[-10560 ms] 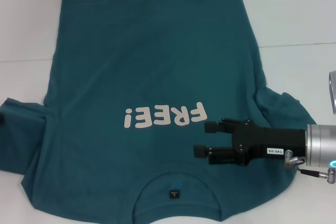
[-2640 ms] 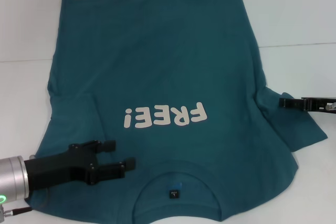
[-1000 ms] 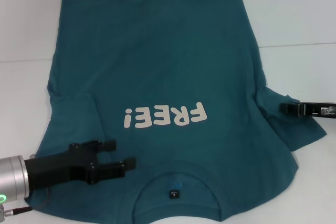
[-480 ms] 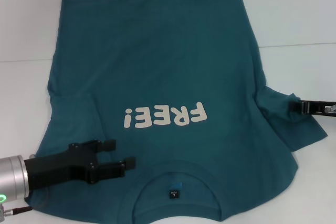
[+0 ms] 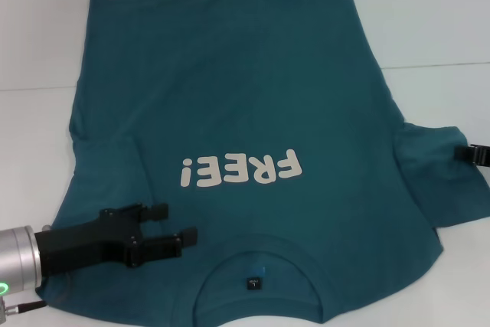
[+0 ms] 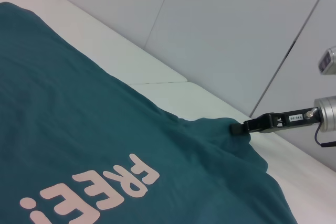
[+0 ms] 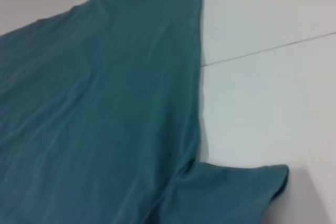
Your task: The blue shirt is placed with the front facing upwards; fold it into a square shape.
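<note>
Two grippers were seen at the blue shirt [image 5: 230,151], one at each side. The right gripper [image 5: 476,154] was found at the hem of the right sleeve [image 5: 440,178], its fingers closed on the cloth edge as shown in the left wrist view (only the tip was caught in the head view), and the sleeve was seen spread outward over the white table [image 5: 436,21]. The left gripper [image 5: 174,226] was held over the shirt's near left shoulder, its fingers parted and nothing held between them, beside the collar [image 5: 256,262].

The shirt was laid front up across the table, the "FREE!" print [image 5: 240,169] facing the far side and the collar nearest the robot. The left sleeve could not be made out and was judged to be tucked under or folded in.

A slip was judged the main risk: only a thin edge was pinched, so a pull could free the hem. A drag on the sleeve could also shift the body and wrinkle the chest, which would spoil a square fold.
</note>
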Controlling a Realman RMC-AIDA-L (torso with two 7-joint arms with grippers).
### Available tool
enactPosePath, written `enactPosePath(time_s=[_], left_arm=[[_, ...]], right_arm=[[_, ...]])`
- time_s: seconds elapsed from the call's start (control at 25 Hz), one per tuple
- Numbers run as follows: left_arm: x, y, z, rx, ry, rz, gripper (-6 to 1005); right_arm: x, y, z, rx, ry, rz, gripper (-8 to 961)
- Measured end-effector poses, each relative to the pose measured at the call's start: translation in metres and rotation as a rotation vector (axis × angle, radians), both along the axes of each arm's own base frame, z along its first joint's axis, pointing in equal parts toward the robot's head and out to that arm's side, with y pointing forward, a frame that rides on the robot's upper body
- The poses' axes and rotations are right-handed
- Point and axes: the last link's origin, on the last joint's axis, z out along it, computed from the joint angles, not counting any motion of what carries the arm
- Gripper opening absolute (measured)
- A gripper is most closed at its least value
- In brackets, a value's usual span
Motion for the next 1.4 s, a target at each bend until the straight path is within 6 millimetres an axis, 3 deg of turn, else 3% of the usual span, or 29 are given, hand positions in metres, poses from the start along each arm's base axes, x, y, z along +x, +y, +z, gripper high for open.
enactPosePath(time_s=[0.84,1.4], left_arm=[[0.001,-0.001,0.0,-0.007,-0.006,-0.003,891],[0.002,0.0,0.0,-0.011,-0.01,0.0,891]], right_arm=[[0.005,0.005,0.034,0.079,-0.018,-0.004,16],[-0.007,0.012,0.027,0.056,-0.014,0.034,17]])
